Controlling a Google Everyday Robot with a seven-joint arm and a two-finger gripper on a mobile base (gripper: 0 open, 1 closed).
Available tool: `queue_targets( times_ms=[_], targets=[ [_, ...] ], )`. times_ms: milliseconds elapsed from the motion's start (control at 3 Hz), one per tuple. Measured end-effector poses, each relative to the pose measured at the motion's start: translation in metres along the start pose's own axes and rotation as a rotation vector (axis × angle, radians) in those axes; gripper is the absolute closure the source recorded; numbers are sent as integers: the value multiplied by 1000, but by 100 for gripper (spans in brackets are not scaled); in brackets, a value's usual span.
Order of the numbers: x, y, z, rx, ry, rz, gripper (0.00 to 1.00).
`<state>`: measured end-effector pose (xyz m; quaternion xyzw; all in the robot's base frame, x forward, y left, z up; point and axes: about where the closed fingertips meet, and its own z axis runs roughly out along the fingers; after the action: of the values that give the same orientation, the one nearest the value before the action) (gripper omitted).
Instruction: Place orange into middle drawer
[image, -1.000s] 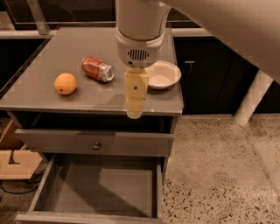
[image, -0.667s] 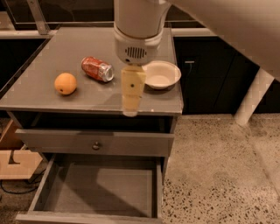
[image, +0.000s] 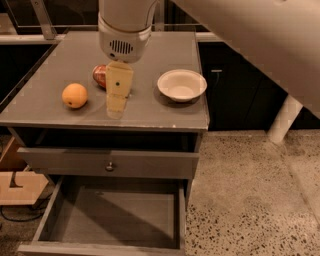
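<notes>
Orange (image: 74, 95): round, no long axis, matte skin; sat left on the grey bench (image: 165, 112).
Gripper (image: 117, 95): cream, pointed down, hung just right of the orange, before a red can (image: 99, 75).
Jaws: could not tell their gap.
Middle drawer (image: 115, 217): stood open, near, flat grey floor.

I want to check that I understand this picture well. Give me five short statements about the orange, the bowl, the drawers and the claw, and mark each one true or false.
1. The orange lies on the tabletop, left of the claw in the picture. True.
2. The claw holds the orange. False: the orange lies apart from it on the tabletop.
3. The visible floor of the open drawer is bare. True.
4. The white bowl stands inside the open drawer. False: it stands on the tabletop, right of the claw.
5. The drawer with the knob is shut. True.
</notes>
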<state>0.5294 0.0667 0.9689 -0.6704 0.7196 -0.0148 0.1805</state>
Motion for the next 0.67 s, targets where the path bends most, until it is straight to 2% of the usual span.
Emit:
queue_targets(
  times_ms=[333,667],
  targets=[
    [0,0,0,0,0,0,0],
    [-16,-5,8,28,-7,29,0]
  ],
)
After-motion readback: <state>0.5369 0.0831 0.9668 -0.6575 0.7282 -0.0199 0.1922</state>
